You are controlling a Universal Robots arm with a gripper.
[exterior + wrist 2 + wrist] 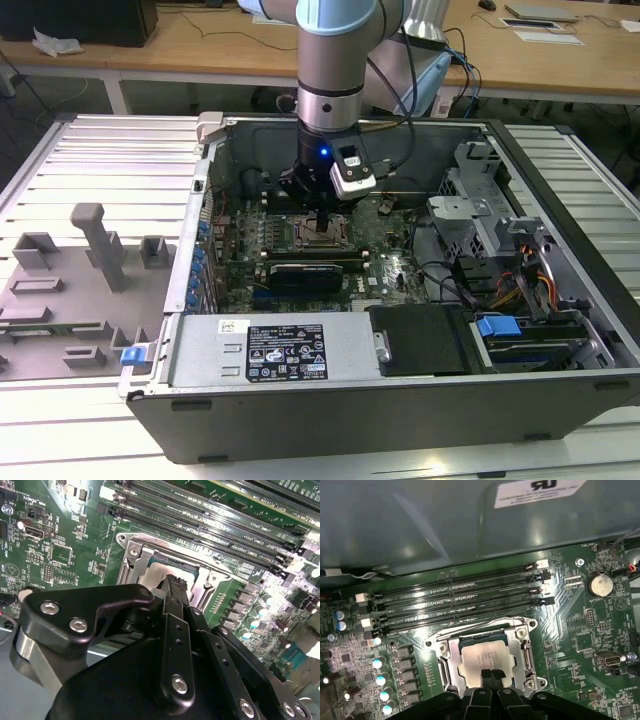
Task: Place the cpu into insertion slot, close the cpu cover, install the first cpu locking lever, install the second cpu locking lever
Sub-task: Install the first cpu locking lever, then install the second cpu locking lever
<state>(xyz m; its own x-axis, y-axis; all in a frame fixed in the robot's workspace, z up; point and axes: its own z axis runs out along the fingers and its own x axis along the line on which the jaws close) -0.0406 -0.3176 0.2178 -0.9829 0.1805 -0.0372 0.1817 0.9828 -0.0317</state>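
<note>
Cpu (485,660) seated in insertion slot (451,662), cpu cover (527,652) down around it. My hand (490,676), fingers together, presses the chip's near edge. Risk: off-centre pressure may tilt it, bending pins.

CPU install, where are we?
Done: the cpu sits in the insertion slot, and the cpu cover looks closed flat around it. In hand: the gripper carries nothing, its fingers together and tips low over the chip's top in both wrist views; contact cannot be told. Left: I cannot tell whether either locking lever is latched, so treat both as open items.
</note>
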